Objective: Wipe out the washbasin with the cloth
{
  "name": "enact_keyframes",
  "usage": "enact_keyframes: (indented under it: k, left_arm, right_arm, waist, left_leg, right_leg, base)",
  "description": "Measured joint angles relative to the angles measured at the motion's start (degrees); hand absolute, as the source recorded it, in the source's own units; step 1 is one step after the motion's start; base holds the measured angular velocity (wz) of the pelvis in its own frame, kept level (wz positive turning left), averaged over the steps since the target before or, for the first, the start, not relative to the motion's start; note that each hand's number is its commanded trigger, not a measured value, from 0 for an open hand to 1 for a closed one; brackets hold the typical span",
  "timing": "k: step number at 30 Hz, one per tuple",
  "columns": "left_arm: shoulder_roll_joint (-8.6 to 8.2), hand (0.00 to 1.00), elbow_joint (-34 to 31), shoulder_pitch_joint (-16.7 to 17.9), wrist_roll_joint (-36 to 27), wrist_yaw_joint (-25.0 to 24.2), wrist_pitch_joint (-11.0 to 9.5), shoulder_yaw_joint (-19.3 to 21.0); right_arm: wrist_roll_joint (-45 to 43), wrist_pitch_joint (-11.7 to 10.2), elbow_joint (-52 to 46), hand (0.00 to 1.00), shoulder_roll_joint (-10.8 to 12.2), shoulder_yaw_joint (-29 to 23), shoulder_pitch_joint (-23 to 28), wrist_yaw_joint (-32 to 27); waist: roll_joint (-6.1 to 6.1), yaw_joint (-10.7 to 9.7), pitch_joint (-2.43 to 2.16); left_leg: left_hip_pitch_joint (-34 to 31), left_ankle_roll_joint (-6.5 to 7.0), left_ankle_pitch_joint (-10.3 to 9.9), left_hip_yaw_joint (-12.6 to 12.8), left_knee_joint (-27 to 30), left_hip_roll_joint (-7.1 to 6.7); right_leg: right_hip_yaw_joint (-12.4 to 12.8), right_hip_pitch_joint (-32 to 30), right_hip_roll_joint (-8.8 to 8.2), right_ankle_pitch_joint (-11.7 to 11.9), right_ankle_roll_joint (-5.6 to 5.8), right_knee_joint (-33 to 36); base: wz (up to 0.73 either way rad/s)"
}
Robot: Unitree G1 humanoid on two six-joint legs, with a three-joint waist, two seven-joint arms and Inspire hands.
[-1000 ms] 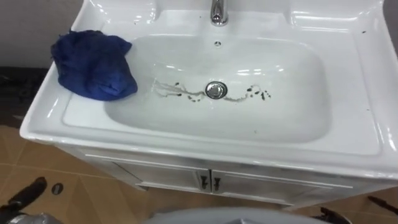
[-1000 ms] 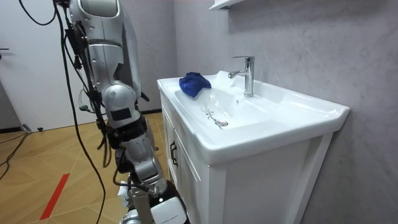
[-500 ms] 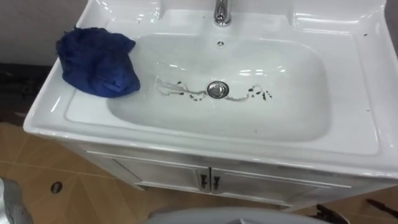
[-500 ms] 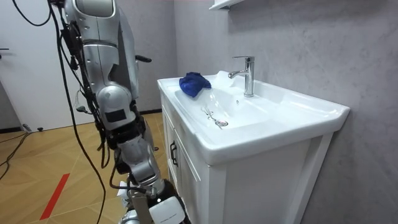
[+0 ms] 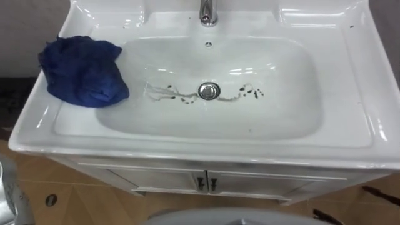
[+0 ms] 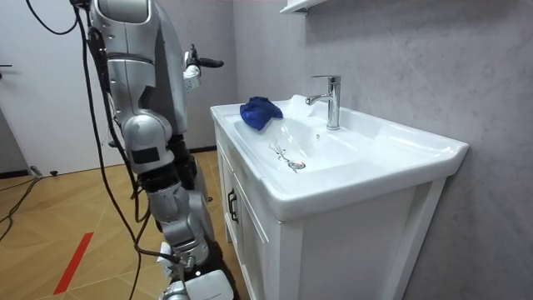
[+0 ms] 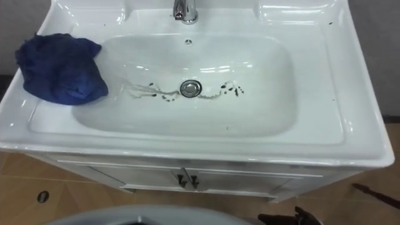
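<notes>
White glazed ceramic makes up the basin point(image 5: 294, 112) we look down on: one broad rectangular top with raised, rounded edges and a smooth oval bowl sunk into it, glossy enough to throw back bright streaks of light. We count one chrome tap point(image 5: 207, 11) at the back edge, one small overflow hole point(image 5: 208, 44) below it, and one round metal drain point(image 5: 209, 90) at the bottom of the bowl. Two patches of dirt mark the bowl: a grey smear with dark flecks point(image 5: 167, 94) to the left of the drain and a cluster of black specks point(image 5: 251, 92) to its right.

One cloth point(image 5: 81, 72), deep blue, soft and crumpled into a loose heap, lies on the flat ledge at our left, just beside the bowl's rim and partly over it. Neither hand touches it.

Under the basin stands a white cabinet point(image 5: 262, 186) with two doors and two small dark handles point(image 5: 206, 184) side by side at the middle. Brown wood-patterned floor point(image 5: 81, 200) lies beneath.

From the room view we stand at the cabinet's front. Our left hand point(image 6: 198, 67) is raised in the air near shoulder height, well apart from the basin; our right hand point(image 6: 200, 282) hangs low beside the cabinet. The left hand is fully open; we cannot tell whether the right hand's fingers are straight or curled.
</notes>
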Motion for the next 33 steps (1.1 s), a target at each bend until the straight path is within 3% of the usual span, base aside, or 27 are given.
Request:
enact_keyframes:
  k: [5,12,18,24,28,33]
  left_arm:
    - [-0.04,0.0,0.0,0.1,1.17,-3.01,0.02,-2.7]
    - [-1.0,0.0,0.04,0.1,7.18,-8.35,0.85,-10.73]
    - [-1.47,0.0,0.04,0.17,11.1,-12.96,2.27,-14.69]
    - [-2.81,0.0,0.98,0.54,17.53,-14.65,2.77,-17.96]
    - [-2.89,0.0,3.95,0.56,18.95,-14.67,2.85,-19.94]
    - [-2.98,0.0,6.74,0.55,28.43,-13.88,2.85,-20.52]
  right_arm:
    - [1.2,0.0,0.15,0.0,-0.16,-0.52,-0.01,-0.01]
    - [1.09,0.22,-1.08,0.0,0.12,0.1,-0.04,0.01]
    - [1.19,0.21,-1.11,0.0,0.75,0.16,-0.35,0.18]
    - [1.84,0.14,-0.03,0.0,1.03,0.13,-1.15,0.74]
    - [3.81,-0.12,1.55,0.0,0.96,0.16,-1.36,0.5]
    - [5.74,-0.63,2.1,0.0,0.88,0.78,-1.03,0.41]
  waist:
    - [0.52,-0.96,0.06]
    - [-0.15,-1.71,-0.16]
    - [-0.92,-2.83,-0.39]
    - [-1.4,-4.5,-0.35]
    - [-1.25,-4.56,-0.22]
    - [-1.22,-4.88,-0.19]
  left_leg:
    - [0.79,0.03,0.02,0.88,-0.82,0.16]
    - [0.82,0.04,0.03,2.19,-0.78,0.24]
    - [0.91,0.04,0.03,2.53,-0.74,0.26]
    - [1.02,0.04,0.03,3.14,-0.87,0.27]
    - [1.86,0.04,0.03,3.61,-0.97,0.38]
    - [2.21,0.04,0.03,3.66,-0.96,0.39]
  right_leg:
    - [0.66,0.05,0.12,0.0,0.0,0.01]
    - [1.68,-0.6,0.13,0.01,0.01,0.04]
    - [2.45,-0.8,0.15,0.01,0.01,0.04]
    - [2.55,-0.54,0.15,0.01,0.01,0.02]
    - [3.26,0.08,0.26,0.01,0.01,-0.03]
    - [3.14,0.2,0.3,0.02,0.0,-0.01]
  base:
    - [-0.1]
    - [-0.08]
    - [-0.06]
    - [-0.01]
    - [-0.06]
    - [-0.01]
